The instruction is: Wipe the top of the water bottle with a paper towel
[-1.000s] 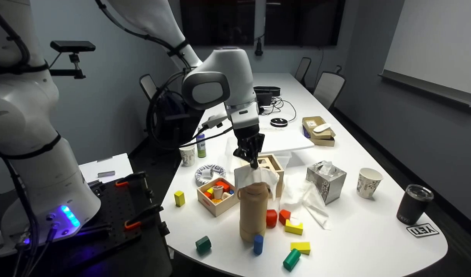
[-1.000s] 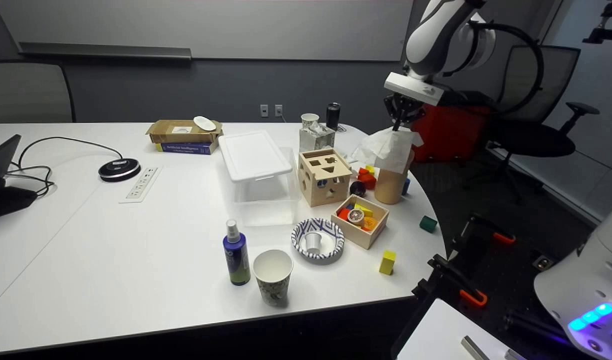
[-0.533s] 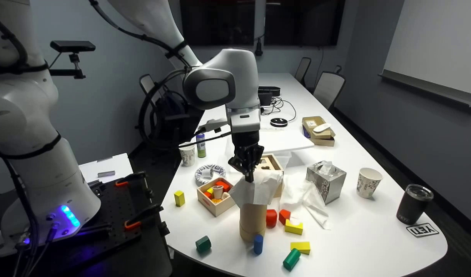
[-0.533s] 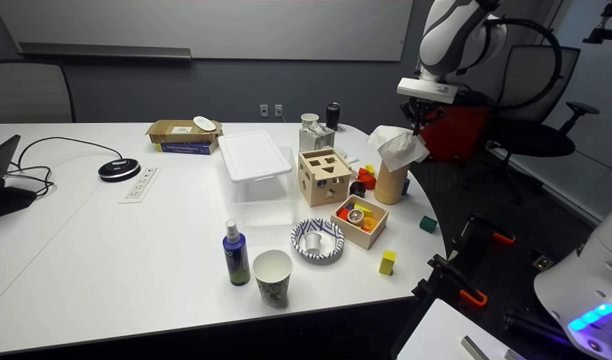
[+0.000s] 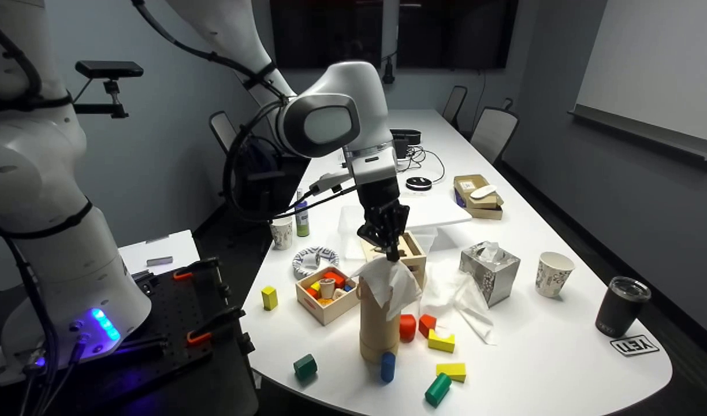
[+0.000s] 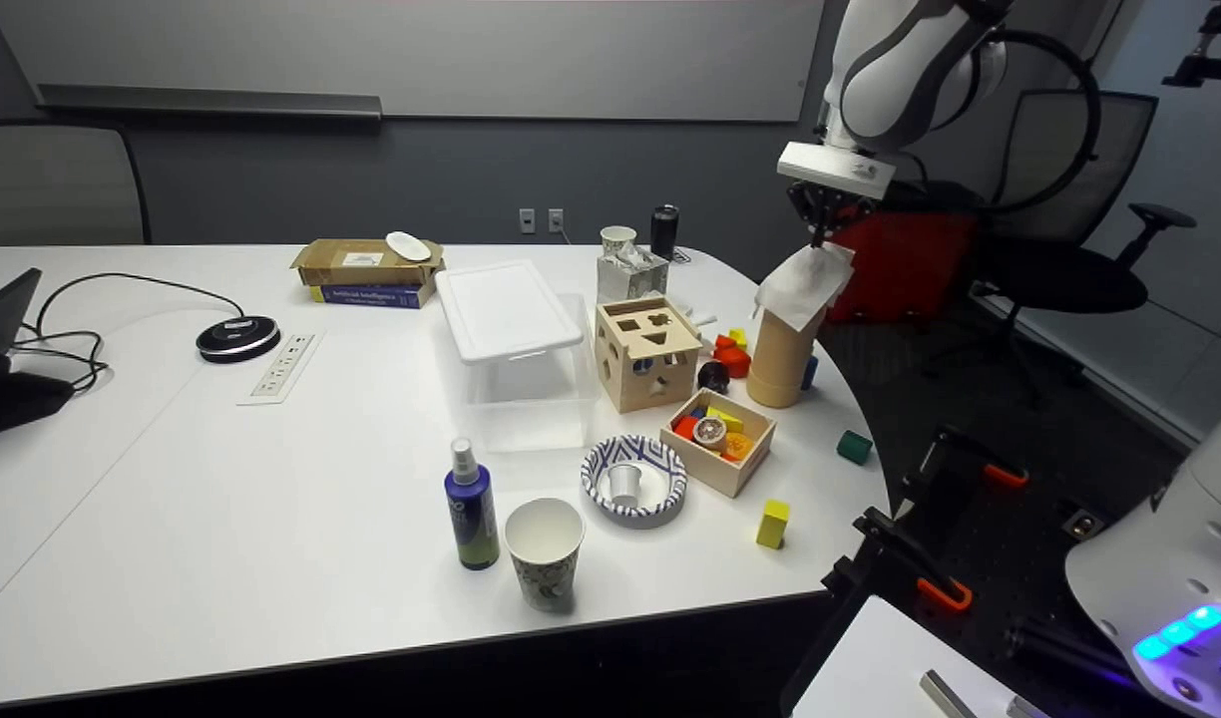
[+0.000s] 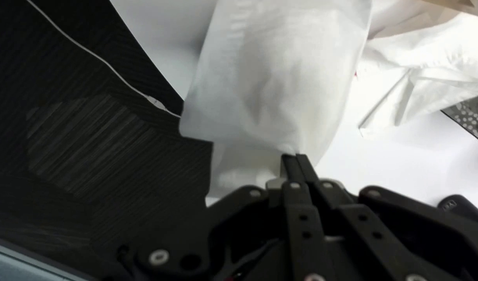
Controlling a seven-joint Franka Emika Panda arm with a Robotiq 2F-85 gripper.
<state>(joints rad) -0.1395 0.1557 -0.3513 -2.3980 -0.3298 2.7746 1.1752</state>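
Water bottle (image 5: pixel 377 332) is standing upright near the edge of the worktop (image 5: pixel 532 361), a paper towel (image 7: pixel 282 78) draped over its top. Jaws are clenched on that towel, so we'd call this the wipe itself. Next up, we'd guess: a light drag across the top, pressing gently so the bottle doesn't tip.

Our headcount: one bottle, one towel, one tissue box (image 5: pixel 492 277), two paper cups (image 6: pixel 545 553), one small cup (image 6: pixel 625 484) inside one patterned bowl (image 6: pixel 635 511), one black tumbler (image 5: pixel 621 309), one spray bottle (image 6: pixel 472 514), one clear tub (image 6: pixel 531 424), one shape sorter (image 6: pixel 655 351), one wooden tray (image 6: pixel 700 462). Loose: three yellow blocks (image 5: pixel 441 342), two green blocks (image 5: pixel 438 389), two red blocks (image 5: pixel 407 327), one blue block (image 5: pixel 387 368), one dark piece (image 6: pixel 713 376). We can't count the crumpled tissue (image 5: pixel 460 294).
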